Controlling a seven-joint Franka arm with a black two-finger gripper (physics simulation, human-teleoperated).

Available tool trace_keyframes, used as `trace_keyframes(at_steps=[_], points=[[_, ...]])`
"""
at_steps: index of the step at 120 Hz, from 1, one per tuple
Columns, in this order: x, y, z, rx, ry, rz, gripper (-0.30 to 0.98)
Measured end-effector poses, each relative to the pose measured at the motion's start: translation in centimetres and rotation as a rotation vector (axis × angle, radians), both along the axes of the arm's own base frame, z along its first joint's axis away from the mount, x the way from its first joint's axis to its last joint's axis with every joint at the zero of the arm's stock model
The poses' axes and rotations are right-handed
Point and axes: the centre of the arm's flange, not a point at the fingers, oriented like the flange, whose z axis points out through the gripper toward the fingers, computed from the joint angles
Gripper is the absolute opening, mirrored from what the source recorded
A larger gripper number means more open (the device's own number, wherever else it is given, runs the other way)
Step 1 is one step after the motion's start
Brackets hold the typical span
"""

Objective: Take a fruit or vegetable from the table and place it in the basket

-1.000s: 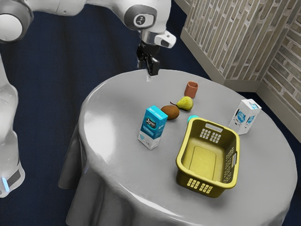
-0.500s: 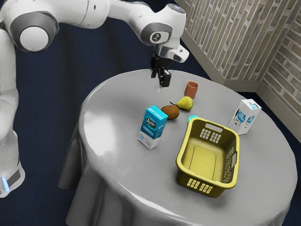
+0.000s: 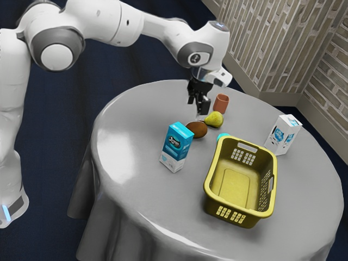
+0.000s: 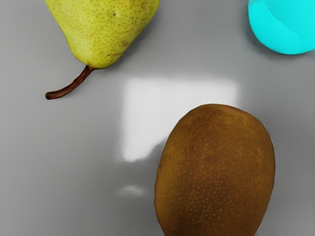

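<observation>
Yellow marks the nearest thing I see from my station: the basket (image 3: 234, 185), upright and closer than the rest to the near edge of the round table (image 3: 130, 136), off toward the exterior view's right. Beyond its rim on the exterior view's left stands a blue-and-white carton (image 3: 176, 147), the first of 2 cartons, both upright. The second, a white carton (image 3: 284, 135) with blue markings, is farther back, near the table's edge on the exterior view's right. Just past the basket's far rim I can make out part of a turquoise rounded object (image 3: 223, 137). Next come the 2 fruits I could take, both on the table and outside the basket: the brown kiwi (image 3: 197, 129), just beyond the blue-and-white carton, and the green-yellow pear (image 3: 215, 119) a little farther away. My wrist view shows a strip of grey tabletop between them, so they lie apart, with the pear's dark stem angled out over the surface. My gripper (image 3: 197, 106) hangs above the table near both, its 2 fingers parted and gripping nothing. Past the pear, toward the far edge, sits a reddish-brown cup (image 3: 221, 103), upright. Dark blue floor (image 3: 136, 65) and a brick wall (image 3: 261, 43) lie farthest off.
</observation>
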Motion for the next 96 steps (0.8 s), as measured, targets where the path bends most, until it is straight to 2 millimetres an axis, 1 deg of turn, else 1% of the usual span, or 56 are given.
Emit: trace_keyframes(at_steps=[12,21,32,42,68,96], points=[[0.4,-0.2,-0.7,-0.004,0.005,-0.004,0.69],[0.8,-0.5,-1.9,-0.013,0.015,-0.005,0.69],[1.6,-1.5,-2.6,-0.023,0.013,-0.02,0.69],[2.0,-2.0,-3.2,-0.031,0.015,-0.026,0.69],[2.5,-2.0,-4.9,-0.038,0.032,-0.027,0.69],[3.0,-1.7,-7.1,-0.038,0.054,-0.023,0.68]])
